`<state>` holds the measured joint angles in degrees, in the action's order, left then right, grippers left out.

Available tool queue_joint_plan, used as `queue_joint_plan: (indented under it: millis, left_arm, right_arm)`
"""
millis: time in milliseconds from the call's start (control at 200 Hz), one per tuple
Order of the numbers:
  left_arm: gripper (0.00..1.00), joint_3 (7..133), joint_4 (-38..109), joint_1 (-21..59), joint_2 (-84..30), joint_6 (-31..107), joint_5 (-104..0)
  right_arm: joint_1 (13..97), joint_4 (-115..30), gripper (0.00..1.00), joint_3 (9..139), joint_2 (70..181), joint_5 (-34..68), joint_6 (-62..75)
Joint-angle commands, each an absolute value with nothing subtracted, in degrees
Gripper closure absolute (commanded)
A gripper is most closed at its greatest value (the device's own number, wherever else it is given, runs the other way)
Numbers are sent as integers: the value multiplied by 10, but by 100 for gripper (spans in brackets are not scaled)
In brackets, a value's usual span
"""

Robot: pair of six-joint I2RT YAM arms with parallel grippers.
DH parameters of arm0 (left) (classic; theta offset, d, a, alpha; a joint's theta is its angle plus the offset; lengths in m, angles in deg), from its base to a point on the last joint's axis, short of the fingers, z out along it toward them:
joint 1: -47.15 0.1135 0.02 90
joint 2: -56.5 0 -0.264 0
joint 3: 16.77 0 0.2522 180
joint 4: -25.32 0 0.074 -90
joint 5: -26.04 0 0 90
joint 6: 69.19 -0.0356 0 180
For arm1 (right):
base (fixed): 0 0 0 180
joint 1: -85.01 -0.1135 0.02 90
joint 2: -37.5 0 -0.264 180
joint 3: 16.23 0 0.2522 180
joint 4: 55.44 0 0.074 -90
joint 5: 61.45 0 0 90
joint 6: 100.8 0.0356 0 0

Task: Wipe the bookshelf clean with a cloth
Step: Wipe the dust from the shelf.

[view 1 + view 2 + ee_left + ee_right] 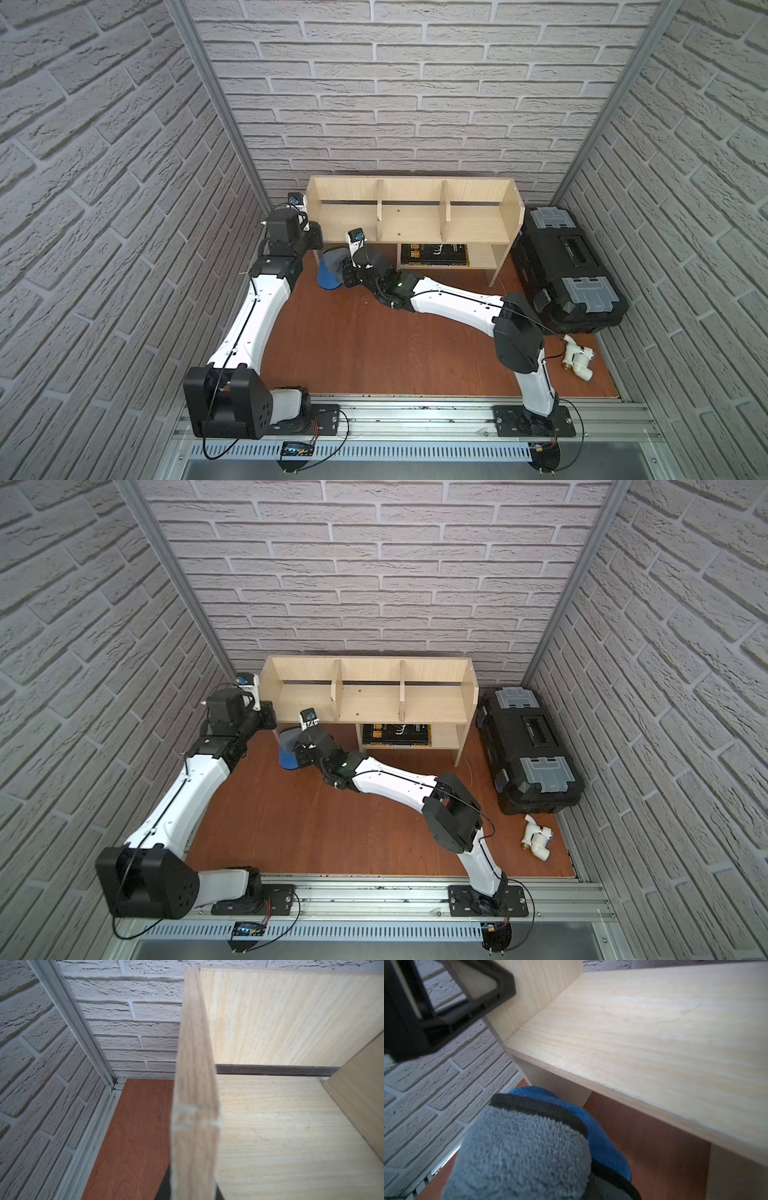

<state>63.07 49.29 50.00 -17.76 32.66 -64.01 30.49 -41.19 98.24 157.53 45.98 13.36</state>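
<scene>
Both top views look steeply down from above the near edge over the whole table (374,353); both wrist views sit close at the bookshelf's (291,1126) left bay, facing far

A staged lab booth: faux-brick wall panels (415,83) framed by aluminium rails (212,83).

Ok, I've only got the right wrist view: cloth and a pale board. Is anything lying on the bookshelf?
Observer: A dark book lies flat on the small lower shelf of the bookshelf, toward the end away from the cloth.
Operator: And the upper board?
Observer: Two upright dividers split it into three bays.
Operator: What's past the far end?
Observer: A black toolbox stands close beside that side panel, on the robot's right.
</scene>
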Motion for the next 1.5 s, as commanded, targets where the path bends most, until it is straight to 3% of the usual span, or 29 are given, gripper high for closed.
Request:
queue_joint_plan:
  millis: [0, 355, 535, 1045, 1275, 1345, 1390, 1425, 1495]
  left_arm:
    - [100, 620, 477, 504, -154, 365, -626]
    - [100, 613, 477, 502, -138, 376, -634]
    - [100, 613, 477, 507, -138, 380, -630]
    - [100, 612, 475, 518, -146, 386, -620]
    - [100, 611, 488, 519, -139, 394, -625]
    - [62, 608, 497, 517, -130, 415, -641]
    - [44, 605, 500, 518, -121, 429, -651]
    - [5, 608, 507, 517, -113, 436, -655]
    - [2, 626, 536, 516, -99, 441, -662]
  right_arm:
    - [304, -448, 97, 1023, 1604, 461, 159]
    - [270, -455, 98, 1051, 1721, 489, 187]
    - [270, -625, 97, 971, 1672, 513, 170]
    - [268, -506, 97, 1087, 1691, 525, 95]
    - [259, -537, 97, 867, 1561, 512, 125]
    - [259, -527, 97, 805, 1492, 498, 120]
    - [258, -507, 97, 777, 1451, 494, 114]
    - [258, -491, 97, 759, 1420, 493, 111]
    - [258, -473, 97, 719, 1354, 485, 104]
